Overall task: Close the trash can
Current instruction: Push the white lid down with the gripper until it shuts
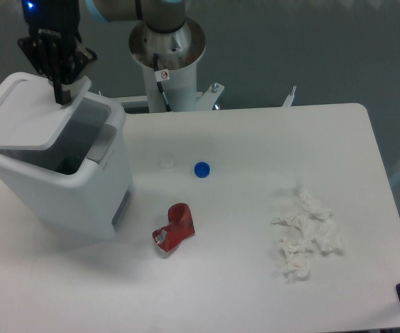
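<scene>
Under your gripper [62, 99] the lid [30, 114] of the trash can [61, 173] slopes half-shut; push down-right. Jaw opening: closed.

Arm base [166, 52]: white column, round flange on top, small red-and-white sticker on its front with a thin black cable hanging just below. Above the base, a silver link [127, 8] with a light-blue joint ring. Left of the base, the gripper [61, 94]: black, ribbed housing, narrow dark fingers, a small blue light lit at its top.
</scene>
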`<state>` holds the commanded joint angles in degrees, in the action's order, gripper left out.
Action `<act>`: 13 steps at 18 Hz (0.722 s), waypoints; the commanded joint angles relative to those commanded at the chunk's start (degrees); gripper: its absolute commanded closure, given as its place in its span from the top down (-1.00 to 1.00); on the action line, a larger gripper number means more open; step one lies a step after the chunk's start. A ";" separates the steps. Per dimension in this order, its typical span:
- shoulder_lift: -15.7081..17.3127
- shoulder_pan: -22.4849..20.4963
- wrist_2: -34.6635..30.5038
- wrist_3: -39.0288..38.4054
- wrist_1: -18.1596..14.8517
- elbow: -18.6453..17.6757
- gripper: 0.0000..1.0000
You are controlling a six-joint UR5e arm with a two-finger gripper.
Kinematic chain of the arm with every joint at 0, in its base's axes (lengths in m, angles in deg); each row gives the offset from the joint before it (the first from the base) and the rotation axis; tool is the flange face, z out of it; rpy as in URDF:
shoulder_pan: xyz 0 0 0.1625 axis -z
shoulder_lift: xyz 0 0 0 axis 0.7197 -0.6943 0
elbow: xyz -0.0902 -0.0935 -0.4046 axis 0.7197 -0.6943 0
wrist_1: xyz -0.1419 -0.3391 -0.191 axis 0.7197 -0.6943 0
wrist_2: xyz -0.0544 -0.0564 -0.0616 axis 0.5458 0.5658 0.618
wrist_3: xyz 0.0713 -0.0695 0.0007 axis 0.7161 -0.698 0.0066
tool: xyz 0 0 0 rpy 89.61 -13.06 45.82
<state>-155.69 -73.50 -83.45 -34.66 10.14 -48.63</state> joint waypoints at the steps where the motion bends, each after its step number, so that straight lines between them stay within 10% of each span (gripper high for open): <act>1: -0.09 -0.52 0.00 0.17 0.00 -0.26 -1.00; 13: -3.33 -0.88 -0.09 0.18 0.18 -0.88 -1.00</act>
<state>-159.02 -74.38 -83.54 -34.48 10.32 -49.51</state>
